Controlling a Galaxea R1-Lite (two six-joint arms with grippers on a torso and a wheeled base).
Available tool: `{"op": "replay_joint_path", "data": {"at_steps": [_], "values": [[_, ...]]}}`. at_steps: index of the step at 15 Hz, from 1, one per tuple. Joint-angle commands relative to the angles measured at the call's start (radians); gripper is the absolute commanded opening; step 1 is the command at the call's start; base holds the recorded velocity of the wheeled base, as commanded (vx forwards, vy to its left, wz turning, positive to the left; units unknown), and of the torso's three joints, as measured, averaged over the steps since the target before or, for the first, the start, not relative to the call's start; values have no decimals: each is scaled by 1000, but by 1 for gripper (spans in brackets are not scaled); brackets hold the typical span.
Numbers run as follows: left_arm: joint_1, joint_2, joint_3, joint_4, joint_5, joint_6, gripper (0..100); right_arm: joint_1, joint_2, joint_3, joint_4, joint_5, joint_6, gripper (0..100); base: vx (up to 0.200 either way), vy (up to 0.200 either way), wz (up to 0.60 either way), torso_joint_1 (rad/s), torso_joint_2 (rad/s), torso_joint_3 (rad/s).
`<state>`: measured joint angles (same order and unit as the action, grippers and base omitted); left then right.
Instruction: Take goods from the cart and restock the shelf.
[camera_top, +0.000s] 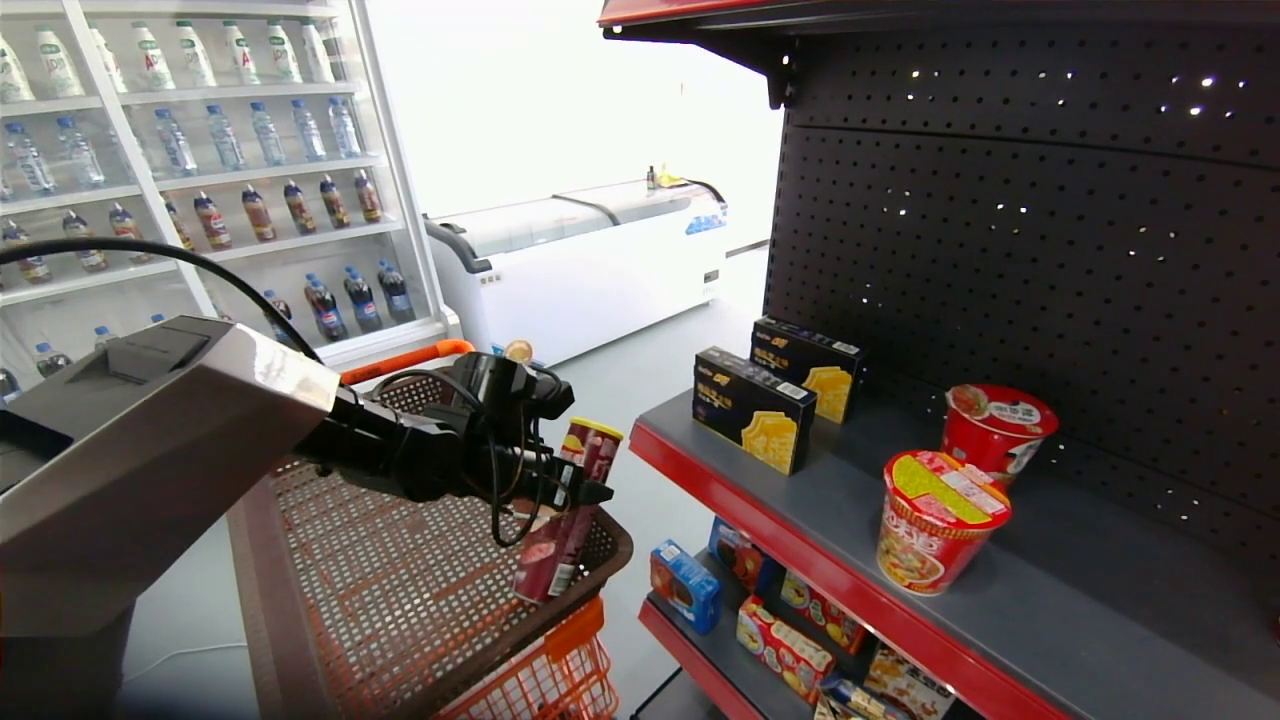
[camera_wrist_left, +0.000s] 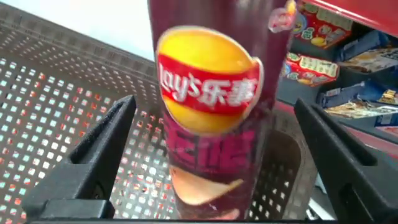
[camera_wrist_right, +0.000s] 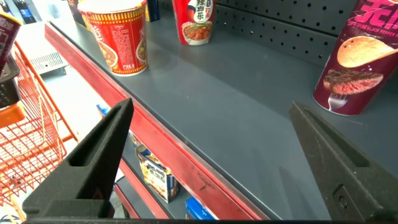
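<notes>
A maroon chips can (camera_top: 568, 510) with a yellow lid stands tilted in the cart's brown mesh basket (camera_top: 400, 610). My left gripper (camera_top: 585, 490) is at its upper half, open. In the left wrist view the can (camera_wrist_left: 208, 118) fills the gap of the left gripper (camera_wrist_left: 214, 104), and both fingers stand just clear of its sides. My right gripper (camera_wrist_right: 211, 107) hangs open above the grey shelf (camera_wrist_right: 236, 106), holding nothing. Another chips can (camera_wrist_right: 357, 62) and two cup noodles (camera_wrist_right: 118, 34) (camera_wrist_right: 198, 22) stand on that shelf.
The shelf (camera_top: 1050, 620) has a red front edge and a black pegboard back, and carries two black boxes (camera_top: 752, 408) and red cup noodles (camera_top: 940, 520). Packets fill the lower shelf (camera_top: 780, 640). A drinks fridge (camera_top: 200, 160) and a chest freezer (camera_top: 590, 260) stand behind the cart.
</notes>
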<state>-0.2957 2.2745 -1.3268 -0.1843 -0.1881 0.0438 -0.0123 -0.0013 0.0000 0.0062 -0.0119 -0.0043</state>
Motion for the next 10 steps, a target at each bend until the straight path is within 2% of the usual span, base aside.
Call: {"op": "replay_joint_path", "data": {"at_steps": [1,3,4,5,10], "values": [[1,33,-32,0,-1,1,100,0,1,0,0,0,0,100,0,0,0,0,0,0],[3,53,-74,31,1,1,100,0,1,0,0,0,0,100,0,0,0,0,0,0],[3,57,-92,66,2,8,100,0,1,0,0,0,0,100,0,0,0,0,0,0],[3,68,-114,109,4,30,100,0,1,0,0,0,0,100,0,0,0,0,0,0],[-6,94,-144,103,-2,33,100,-1,1,0,0,0,0,100,0,0,0,0,0,0]]}}
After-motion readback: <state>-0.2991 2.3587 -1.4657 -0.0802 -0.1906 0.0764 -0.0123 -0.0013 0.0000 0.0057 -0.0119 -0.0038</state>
